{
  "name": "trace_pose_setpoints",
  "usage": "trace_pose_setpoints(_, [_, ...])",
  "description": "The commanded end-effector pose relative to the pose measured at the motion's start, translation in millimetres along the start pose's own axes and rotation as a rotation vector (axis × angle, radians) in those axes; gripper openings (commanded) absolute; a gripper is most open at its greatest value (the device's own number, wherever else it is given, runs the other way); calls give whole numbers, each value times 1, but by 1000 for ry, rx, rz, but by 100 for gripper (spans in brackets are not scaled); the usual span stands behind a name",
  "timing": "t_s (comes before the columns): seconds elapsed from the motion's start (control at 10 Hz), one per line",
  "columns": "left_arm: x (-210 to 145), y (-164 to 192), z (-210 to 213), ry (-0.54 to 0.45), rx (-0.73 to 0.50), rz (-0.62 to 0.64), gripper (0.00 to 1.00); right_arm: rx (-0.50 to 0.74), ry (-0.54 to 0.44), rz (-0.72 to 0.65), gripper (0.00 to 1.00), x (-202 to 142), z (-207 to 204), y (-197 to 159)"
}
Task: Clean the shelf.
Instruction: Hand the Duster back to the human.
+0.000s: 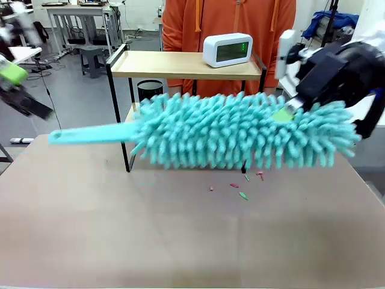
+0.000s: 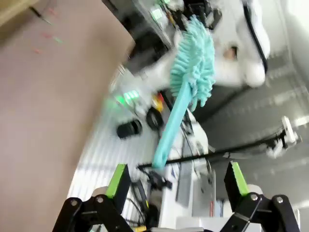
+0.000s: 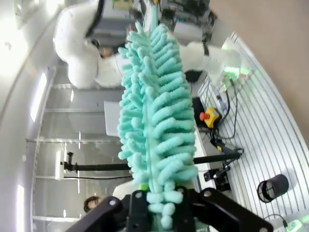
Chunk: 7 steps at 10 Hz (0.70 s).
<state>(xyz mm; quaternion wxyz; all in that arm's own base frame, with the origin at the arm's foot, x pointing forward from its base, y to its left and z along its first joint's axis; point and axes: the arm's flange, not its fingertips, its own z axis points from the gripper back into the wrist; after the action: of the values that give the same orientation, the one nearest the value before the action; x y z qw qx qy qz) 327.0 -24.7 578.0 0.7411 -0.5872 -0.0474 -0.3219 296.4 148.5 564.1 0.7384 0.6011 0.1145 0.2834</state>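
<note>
Step in hand: a handover of the duster (image 1: 240, 137) between the arms is judged to be under way, with the shelf itself already brushed.
Left pincer (image 1: 13, 74): seen at the far left of the front view, blurred, well apart from the duster's handle tip. In the left wrist view its green-padded fingers (image 2: 118, 180) are spread wide with nothing between them, and the handle end is seen beyond them, untouched.
Duster: held level above the table (image 1: 180, 241), its handle pointing toward the left pincer and its fluffy teal head spread across the middle, in front of the shelf's lower board.
Shelf (image 1: 180, 63): placed at the far side of the table, before the person in orange (image 1: 228, 18). A white clock (image 1: 227, 49) is carried on its top board, toward the right.
Crumbs (image 1: 240, 186): small coloured bits are scattered on the table just in front of the shelf's feet.
Right pincer (image 1: 289, 108): clamped on the head end of the duster. In the right wrist view the teal strands are seen rising from between its closed fingers.
Right arm pose: brought in from the right, wrist angled down and inward toward the duster head.
Next move: the duster is judged to need carrying away from the shelf by the right arm, and then letting go.
</note>
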Motion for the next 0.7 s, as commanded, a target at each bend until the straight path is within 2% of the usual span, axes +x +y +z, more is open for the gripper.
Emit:
trace_pose_setpoints(0.0, [-31, -1, 27, -444, 174, 18, 100, 9, -191, 17, 0, -32, 47, 17])
trace_pose_setpoints(0.1, [-45, 7, 47, -599, 198, 37, 100, 6, -328, 37, 0, -55, 79, 34])
trace_pose_setpoints(0.2, [-53, 18, 59, -681, 186, 60, 100, -11, -475, 54, 0, -77, 106, 51])
trace_pose_setpoints(0.3, [-58, 31, 63, -712, 158, 85, 100, 11, -652, 82, 0, -102, 135, 67])
trace_pose_setpoints(0.4, [-61, 42, 63, -706, 117, 106, 100, 26, -863, 84, 0, -126, 162, 75])
trace_pose_setpoints(0.6, [-58, 53, 59, -621, 75, 178, 100, 46, -1145, 49, 0, -166, 193, 70])
